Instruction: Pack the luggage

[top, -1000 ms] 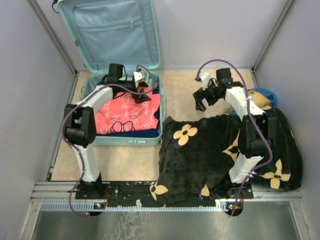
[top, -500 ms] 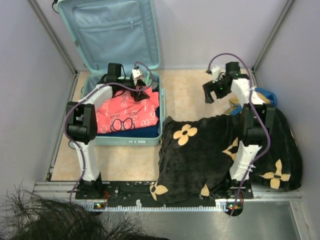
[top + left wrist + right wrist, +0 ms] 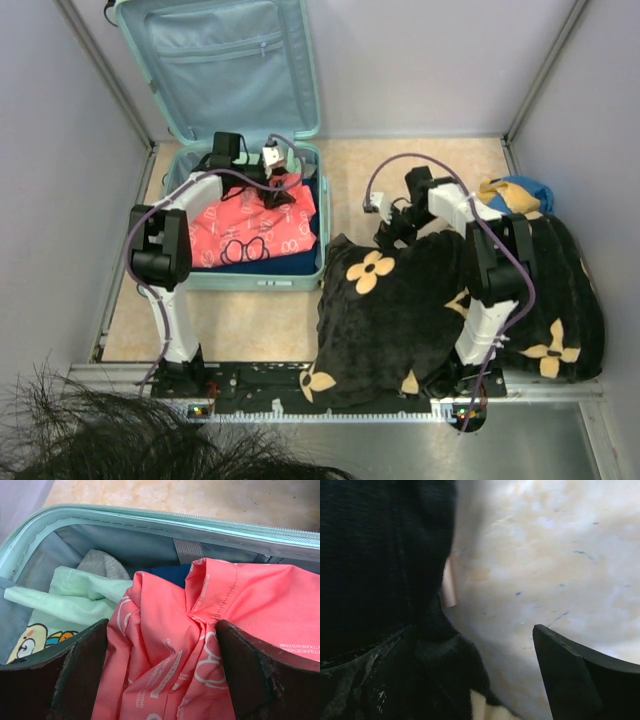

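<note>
The luggage lies open at the far left, its lined lid leaning on the back wall. Inside lies a coral printed garment, over dark blue cloth. My left gripper hovers low over the garment's far right corner, open. In the left wrist view the coral garment bunches between the wide fingers; a pale green garment and a grey one lie beside it under the luggage rim. My right gripper is open at the far edge of the black flowered blanket. Its left finger rests against the blanket; its right finger is over bare floor.
A blue and yellow bundle lies at the far right behind the blanket. The blanket drapes around the right arm's base and down to the near rail. Grey walls close in the left, back and right. Dark hair intrudes at the bottom left.
My right arm swung from the far right back leftward and down to the blanket's far edge. The left gripper barely shifted over the coral garment. The hair at the bottom has come into view.
</note>
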Robot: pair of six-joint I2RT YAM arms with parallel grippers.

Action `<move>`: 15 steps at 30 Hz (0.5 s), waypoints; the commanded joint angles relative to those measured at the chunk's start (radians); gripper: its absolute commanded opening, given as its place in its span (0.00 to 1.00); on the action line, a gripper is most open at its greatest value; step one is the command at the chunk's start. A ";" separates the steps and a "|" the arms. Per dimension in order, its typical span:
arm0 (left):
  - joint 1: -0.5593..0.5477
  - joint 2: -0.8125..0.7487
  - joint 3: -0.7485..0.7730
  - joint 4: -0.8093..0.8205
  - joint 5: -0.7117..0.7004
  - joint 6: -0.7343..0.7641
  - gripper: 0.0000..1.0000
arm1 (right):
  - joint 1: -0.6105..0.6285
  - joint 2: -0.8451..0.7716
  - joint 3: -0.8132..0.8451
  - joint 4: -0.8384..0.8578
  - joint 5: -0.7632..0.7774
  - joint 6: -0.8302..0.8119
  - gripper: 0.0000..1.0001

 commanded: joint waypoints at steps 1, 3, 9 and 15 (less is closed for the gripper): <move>0.018 -0.059 -0.025 -0.095 0.011 0.129 0.92 | 0.031 -0.210 -0.171 -0.032 -0.009 -0.171 0.99; 0.018 -0.080 -0.028 -0.117 0.028 0.174 0.92 | 0.042 -0.290 -0.250 0.007 0.022 -0.175 0.99; 0.019 -0.168 -0.054 -0.032 0.091 0.184 0.93 | 0.054 -0.405 -0.368 0.132 0.061 -0.140 0.99; -0.006 -0.193 -0.084 0.135 0.209 0.063 0.94 | 0.068 -0.489 -0.439 0.139 0.036 -0.191 0.99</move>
